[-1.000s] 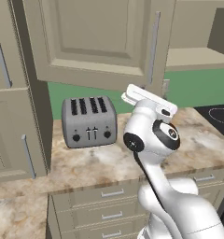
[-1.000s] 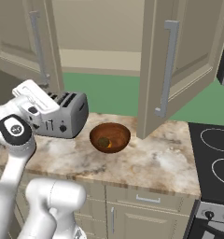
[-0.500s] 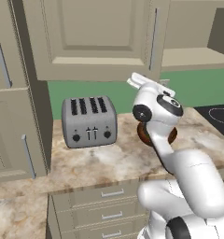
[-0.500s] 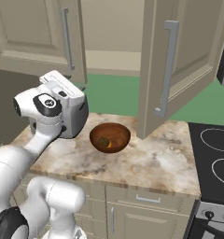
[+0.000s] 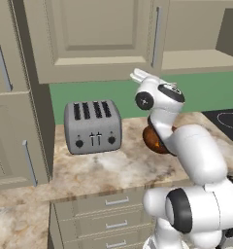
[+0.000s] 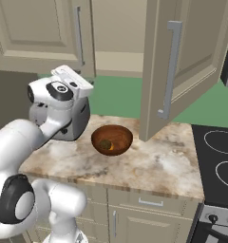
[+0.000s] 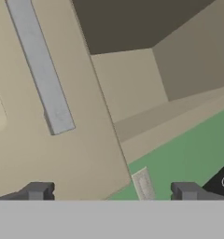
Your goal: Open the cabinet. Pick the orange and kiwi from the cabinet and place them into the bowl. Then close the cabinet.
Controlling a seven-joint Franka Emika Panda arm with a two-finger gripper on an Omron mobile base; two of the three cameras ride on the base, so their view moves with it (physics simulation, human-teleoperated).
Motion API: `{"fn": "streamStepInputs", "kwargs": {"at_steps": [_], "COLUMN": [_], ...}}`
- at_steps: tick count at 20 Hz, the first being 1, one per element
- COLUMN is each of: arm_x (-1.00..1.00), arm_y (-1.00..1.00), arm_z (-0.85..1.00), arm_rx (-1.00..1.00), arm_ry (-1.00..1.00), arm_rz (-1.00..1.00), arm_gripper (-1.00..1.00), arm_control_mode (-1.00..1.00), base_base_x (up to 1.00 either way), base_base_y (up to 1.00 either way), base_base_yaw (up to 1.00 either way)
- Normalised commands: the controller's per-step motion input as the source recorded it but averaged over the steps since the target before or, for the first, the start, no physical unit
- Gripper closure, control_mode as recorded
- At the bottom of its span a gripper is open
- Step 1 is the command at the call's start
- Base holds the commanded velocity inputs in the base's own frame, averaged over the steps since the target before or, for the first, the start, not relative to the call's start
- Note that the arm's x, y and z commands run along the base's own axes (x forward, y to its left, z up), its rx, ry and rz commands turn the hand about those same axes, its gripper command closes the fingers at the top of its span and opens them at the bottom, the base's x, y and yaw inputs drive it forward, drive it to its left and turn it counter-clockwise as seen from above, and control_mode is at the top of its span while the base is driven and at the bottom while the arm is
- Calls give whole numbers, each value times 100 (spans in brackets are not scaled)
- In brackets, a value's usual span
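The tool is spread wide and holds nothing, its two dark fingertips well apart in the hand view, facing the left door of the wide beige wall cabinet near its long silver bar handle. That left door looks nearly closed; the right door stands open. On the speckled stone bench, the round reddish-brown bowl holds the dull brown-green kiwi and the small bright orange, beside a grey four-slot toaster.

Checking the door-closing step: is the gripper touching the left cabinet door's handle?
Apart. In the hand view the gripper is empty, fingertips wide, with the handle well above them.
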Motion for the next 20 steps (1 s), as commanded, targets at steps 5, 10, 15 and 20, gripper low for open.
{"fn": "streamStepInputs", "kwargs": {"at_steps": [5,10,15,20], "arm_x": [-2,-100,-100,-100], "arm_y": [-3,0,0,-17], "arm_z": [0,0,12,61], "arm_rx": [3,7,10,16], "arm_ry": [2,0,4,22], "arm_rz": [0,0,0,-2], "arm_gripper": [-100,-100,-100,-100], "arm_control_mode": [-100,-100,-100,-100], "base_base_x": [0,0,0,0], "base_base_y": [0,0,0,0], "base_base_yaw": [0,0,0,0]}}
